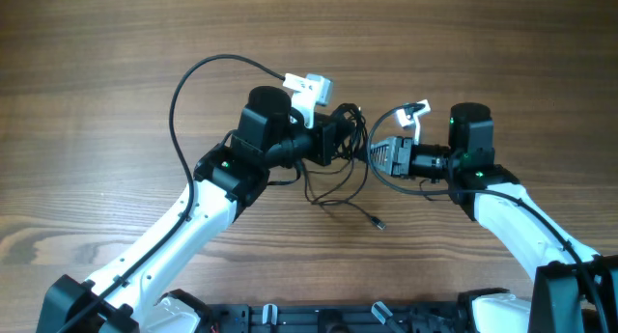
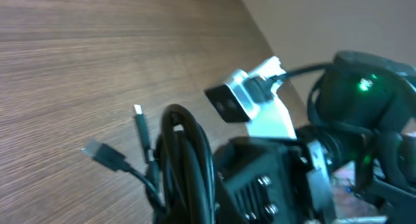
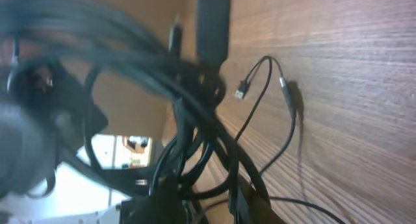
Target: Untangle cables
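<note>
**A:** Where is everything sitting?

**B:** The brown wood-grain bench point(image 1: 97, 72) is filling the overhead frame. The white-and-black left arm point(image 1: 183, 227) is reaching in from the lower left and the matching right arm point(image 1: 517, 217) from the lower right. A thicker black arm cable point(image 1: 179, 92) is looping at the upper left and is not part of the job. The thin black cables with small plug ends point(image 1: 338, 174) are bunching in the middle of the frame, between the two wrists.

**A:** What are the jaws doing?

**B:** The left jaws are clenched, and the knot is gathering at their tip, so I am reading that as grasping the cables. The right jaws are sitting just beside the knot, but the right wrist view is too blurred, so I cannot tell whether they are gripping a strand.

**A:** How should the pull be going?

**B:** I am suggesting the left be anchoring while the right is picking one strand and drawing it slowly toward the right edge. Dragging the whole bunch risks tightening the knot.

**A:** Which strand?

**B:** I am favouring the one trailing to the small silver-tipped plug point(image 1: 379, 223), which is lying on the bench below centre.
</note>
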`<state>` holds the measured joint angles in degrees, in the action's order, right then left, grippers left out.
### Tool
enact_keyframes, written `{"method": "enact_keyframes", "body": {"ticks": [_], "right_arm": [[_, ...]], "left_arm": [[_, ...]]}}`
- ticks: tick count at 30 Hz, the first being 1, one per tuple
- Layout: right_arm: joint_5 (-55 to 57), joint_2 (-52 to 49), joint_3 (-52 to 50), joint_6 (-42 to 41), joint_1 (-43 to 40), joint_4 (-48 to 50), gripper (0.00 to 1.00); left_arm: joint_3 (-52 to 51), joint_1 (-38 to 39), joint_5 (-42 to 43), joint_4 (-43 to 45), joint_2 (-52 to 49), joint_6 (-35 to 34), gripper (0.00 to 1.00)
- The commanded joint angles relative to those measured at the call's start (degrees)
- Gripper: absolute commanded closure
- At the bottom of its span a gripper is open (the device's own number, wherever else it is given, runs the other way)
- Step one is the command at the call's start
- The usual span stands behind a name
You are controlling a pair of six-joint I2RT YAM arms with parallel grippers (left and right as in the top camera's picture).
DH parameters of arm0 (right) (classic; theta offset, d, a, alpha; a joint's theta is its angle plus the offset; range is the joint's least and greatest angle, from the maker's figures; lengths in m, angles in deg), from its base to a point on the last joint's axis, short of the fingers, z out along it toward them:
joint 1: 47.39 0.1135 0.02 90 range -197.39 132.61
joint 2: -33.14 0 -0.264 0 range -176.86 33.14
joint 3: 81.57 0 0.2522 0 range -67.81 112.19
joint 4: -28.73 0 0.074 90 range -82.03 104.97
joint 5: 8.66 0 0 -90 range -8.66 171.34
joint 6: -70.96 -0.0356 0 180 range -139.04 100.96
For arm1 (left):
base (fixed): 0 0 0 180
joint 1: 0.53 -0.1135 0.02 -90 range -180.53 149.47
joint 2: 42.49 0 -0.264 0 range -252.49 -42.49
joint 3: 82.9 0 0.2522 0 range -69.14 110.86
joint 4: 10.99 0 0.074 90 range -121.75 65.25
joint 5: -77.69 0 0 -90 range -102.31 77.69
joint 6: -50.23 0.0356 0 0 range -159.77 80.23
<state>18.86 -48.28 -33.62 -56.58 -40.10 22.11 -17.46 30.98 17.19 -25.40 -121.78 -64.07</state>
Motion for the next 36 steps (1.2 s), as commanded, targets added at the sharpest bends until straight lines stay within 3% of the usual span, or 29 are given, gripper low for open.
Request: {"method": "enact_keyframes", "body": {"ticks": [1, 2, 4, 5, 9, 15, 21, 25, 27, 31, 34, 36], "right_arm": [[2.73, 0.26, -0.04, -5.53, -0.07, 2.34, 0.74], [3.28, 0.26, -0.04, -6.14, -0.07, 2.69, 0.77], [6.45, 0.26, -0.04, -6.93, -0.07, 2.67, 0.94], [7.43, 0.26, -0.04, -7.72, -0.07, 2.64, 0.95], [8.48, 0.26, -0.04, -10.69, -0.07, 4.61, 0.94], [8.5, 0.26, -0.04, -10.49, -0.09, 10.86, 0.85], [8.13, 0.26, -0.04, -10.45, -5.16, 14.64, 0.85], [2.23, 0.26, -0.04, -10.36, -10.05, 14.69, 0.84], [-2.47, 0.26, -0.04, -8.7, -11.61, 14.71, 0.8], [-12.35, 0.26, -0.04, -2.84, -11.82, 14.69, 0.6], [-16.7, 0.26, -0.04, -1.57, -11.3, 14.71, 0.53], [-19.54, 0.26, -0.04, 1.36, -10.47, 14.67, 0.49]], "left_arm": [[0.39, 0.26, 8.39, 1.14, -0.22, 2.01, 0.96], [0.39, 0.26, 9.64, 1.31, -0.22, 2.01, 0.96], [0.39, 0.26, 13.05, 2.12, -0.22, 1.79, 0.96], [0.39, 0.26, 14.71, 3.04, -0.22, 1.4, 0.96], [0.39, 0.26, 22.23, 7.3, -0.22, 1.36, 0.96], [0.39, 0.26, 28.59, 6.75, -0.22, 1.14, 0.96], [0.39, -0.26, 28.81, -0.63, -0.2, 1.16, 0.95], [0.39, -2.25, 28.72, -0.04, -0.2, 1.16, 0.95], [0.42, -3.78, 28.74, 0.61, -0.2, 1.16, 0.96], [0.39, -7.39, 28.55, 1.29, -0.2, 1.18, 0.96], [0.42, -8.61, 28.15, 1.31, -0.22, 1.18, 0.95], [0.39, -9.2, 26.32, 1.29, -0.22, 1.16, 0.87]]}}
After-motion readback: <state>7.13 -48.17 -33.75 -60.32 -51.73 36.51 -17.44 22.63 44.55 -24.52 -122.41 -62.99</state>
